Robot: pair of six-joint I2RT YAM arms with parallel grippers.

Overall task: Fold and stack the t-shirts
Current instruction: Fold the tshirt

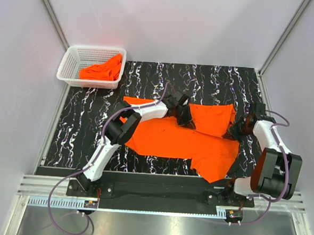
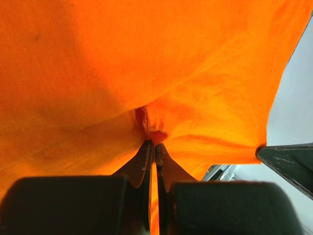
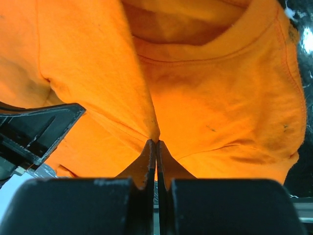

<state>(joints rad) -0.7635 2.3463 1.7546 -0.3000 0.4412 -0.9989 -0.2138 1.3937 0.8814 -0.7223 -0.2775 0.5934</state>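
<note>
Top external: rumpled orange t-shirt (image 1: pixel 177 141), left hand (image 1: pixel 185 117) and right hand (image 1: pixel 235 131) pinching it.

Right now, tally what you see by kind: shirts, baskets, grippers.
Spread orange t-shirt on the table: 1
Bunched orange t-shirt heap in the basket: 1, shirts inside uncountable
White mesh basket: 1
Grippers: 2, left gripper and right gripper, both shut on the spread t-shirt
Total: 5
</note>
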